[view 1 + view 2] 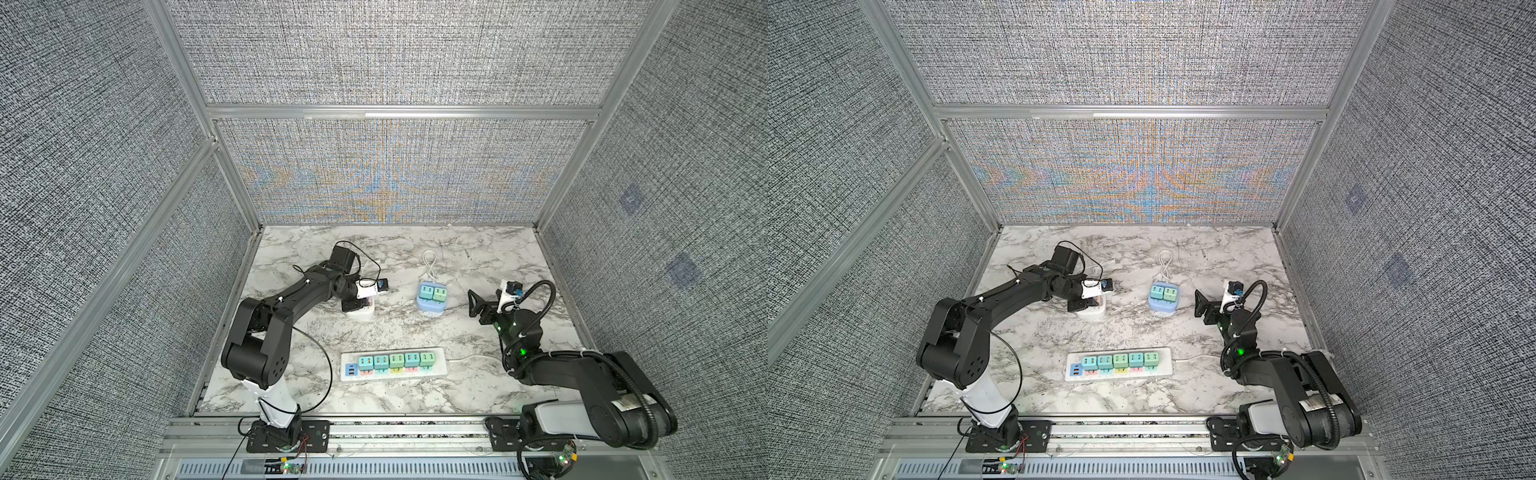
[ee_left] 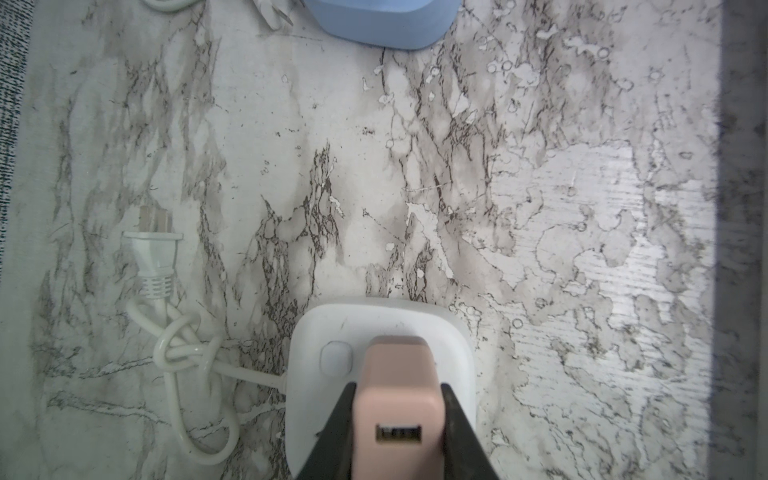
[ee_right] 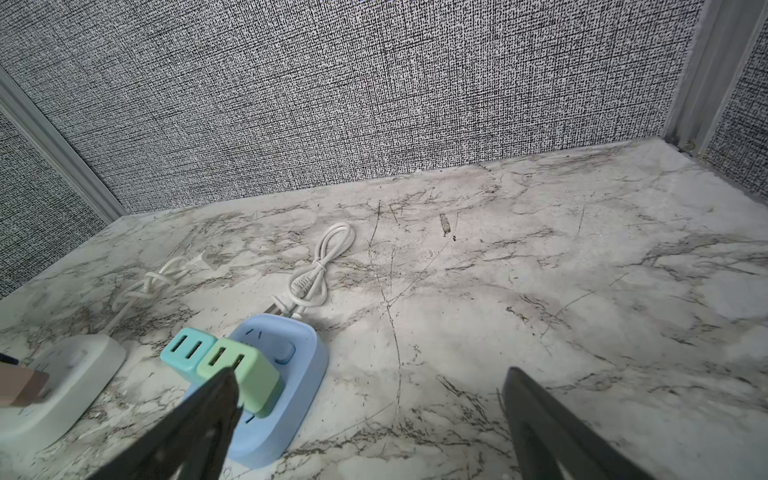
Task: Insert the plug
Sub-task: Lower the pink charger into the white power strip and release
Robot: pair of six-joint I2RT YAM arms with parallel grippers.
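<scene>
My left gripper (image 2: 397, 415) is shut on a pink plug (image 2: 395, 386), a small USB charger block with its port facing the camera. The plug stands on top of the white cube socket (image 2: 316, 332), beside the socket's round button; its prongs are hidden. In both top views the left gripper (image 1: 357, 305) (image 1: 1088, 307) hangs over this white socket (image 1: 362, 314) at the table's middle left. The right wrist view catches the pink plug (image 3: 20, 386) at its edge. My right gripper (image 1: 478, 305) (image 3: 370, 399) is open and holds nothing, just right of the blue socket (image 1: 431, 309).
The blue socket (image 3: 291, 374) carries a teal and a green charger. A white power strip (image 1: 392, 364) with several chargers lies near the front. The white socket's knotted cord and wall plug (image 2: 153, 253) lie beside it. A coiled white cable (image 1: 430, 262) lies behind the blue socket.
</scene>
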